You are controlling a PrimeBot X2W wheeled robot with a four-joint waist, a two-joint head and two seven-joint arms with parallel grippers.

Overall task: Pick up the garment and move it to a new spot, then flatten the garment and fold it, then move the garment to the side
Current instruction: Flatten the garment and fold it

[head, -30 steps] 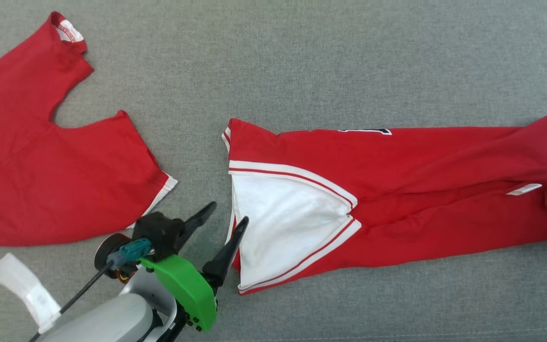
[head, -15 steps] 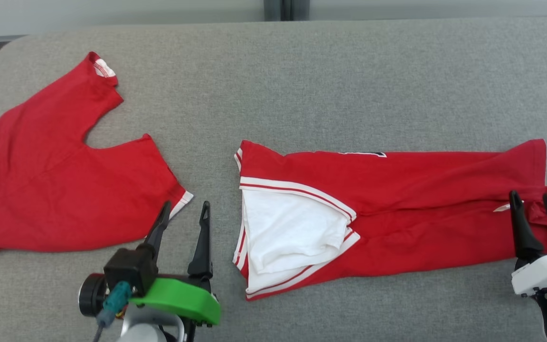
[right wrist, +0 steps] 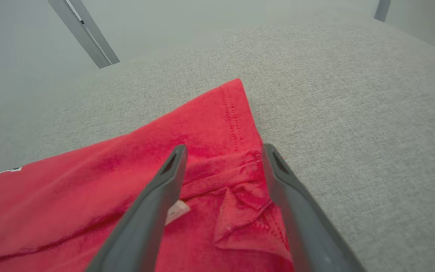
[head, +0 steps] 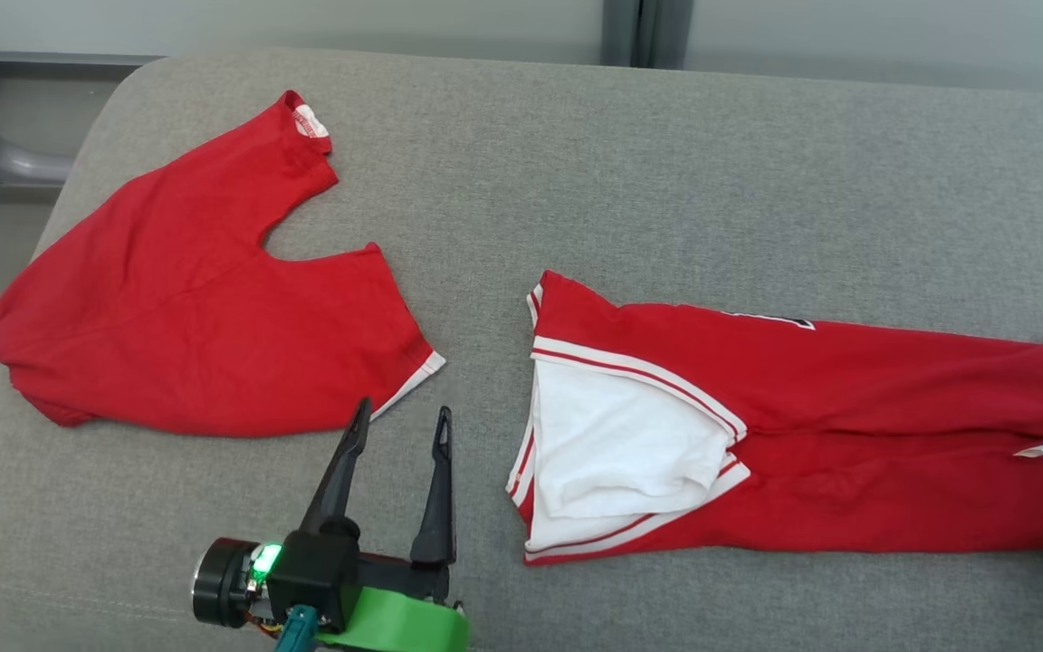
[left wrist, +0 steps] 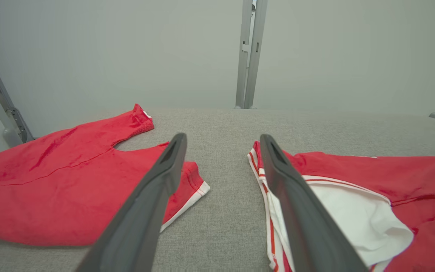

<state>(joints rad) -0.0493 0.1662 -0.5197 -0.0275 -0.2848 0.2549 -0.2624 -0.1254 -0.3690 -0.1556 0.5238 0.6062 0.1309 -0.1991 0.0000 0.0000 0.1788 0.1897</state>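
Item: one red striped garment [head: 847, 407], folded lengthwise into a long band, lying on the grey fabric-covered counter [head: 666, 181] from the centre of the head view out to 3 o'clock. Its white lining [head: 621, 435] is turned out loosely at the 9 o'clock end, and a white tag [head: 1042, 448] lies near the 3 o'clock end. Second red garment [head: 186, 308]: at 10 o'clock, apart from the first, folded flat, judged already dealt with. Left claw [head: 403, 409]: at 7 o'clock, fingers spread wide and holding nothing, set over bare counter between the two garments. Right claw [right wrist: 224, 147]: at the 3 o'clock end, spread wide, straddling a crumpled hem corner [right wrist: 236, 211], gripping nothing. Step in hand, as judged: taking the 3 o'clock end with the right claw alone to drag the band. Handling notes: keep the left claw clear of the striped edge; bite through every layer; seat the right claw past the crumpled corner so the hem cannot slip free; drag by that end alone and keep the band taut.
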